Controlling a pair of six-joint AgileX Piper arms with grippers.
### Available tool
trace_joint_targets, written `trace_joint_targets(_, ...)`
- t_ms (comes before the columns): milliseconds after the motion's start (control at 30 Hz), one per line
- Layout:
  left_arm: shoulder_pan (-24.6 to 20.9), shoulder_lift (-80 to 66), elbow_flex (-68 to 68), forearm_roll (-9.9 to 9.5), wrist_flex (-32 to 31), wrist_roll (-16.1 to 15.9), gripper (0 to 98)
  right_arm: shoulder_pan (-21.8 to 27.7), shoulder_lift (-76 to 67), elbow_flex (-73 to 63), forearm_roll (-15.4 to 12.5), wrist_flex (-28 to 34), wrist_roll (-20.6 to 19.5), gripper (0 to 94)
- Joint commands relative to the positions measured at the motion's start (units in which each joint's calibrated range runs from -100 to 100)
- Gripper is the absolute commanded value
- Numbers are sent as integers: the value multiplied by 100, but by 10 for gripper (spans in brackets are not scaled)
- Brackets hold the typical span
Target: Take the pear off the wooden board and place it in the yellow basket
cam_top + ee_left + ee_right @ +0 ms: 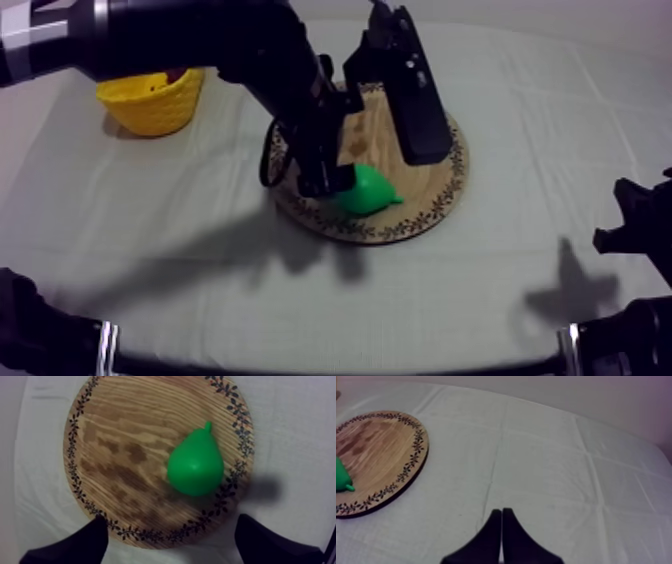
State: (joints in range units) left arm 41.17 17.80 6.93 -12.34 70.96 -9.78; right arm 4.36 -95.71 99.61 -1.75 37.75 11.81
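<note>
At the table's (520, 250) near right edge my right gripper (501, 512) rests low over bare cloth, its fingers pressed together into a narrow wedge with nothing held. From there the wooden board (396, 451) lies off to one side, cut by the frame, and just the stem end of the pear (342, 480) shows on it.

The board sits at the middle of the table. The pear (195, 467) lies on its near part, just inside the patterned rim. My left gripper (172, 521) hangs over that rim with its fingers (75, 546) spread wide and empty, the pear ahead of them, not between.

From above, my left arm covers the board's far left part and the pear's left side, so whether a finger touches it is unclear.

The yellow basket (150, 105) stands near the far left corner, its far rim hidden under the arm.
</note>
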Motion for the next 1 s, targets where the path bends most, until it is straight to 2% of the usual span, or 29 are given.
trace_joint_targets(0, 1, 99, -33, 3, 11, -2, 962, 1, -5, 5, 2, 0, -1, 5)
trace_joint_targets(467, -39, 1056, -719, 325, 324, -217, 962, 1, -5, 5, 2, 0, -1, 5)
trace_joint_targets(967, -49, 2152, -1571, 360, 611, -272, 962, 1, -5, 5, 2, 0, -1, 5)
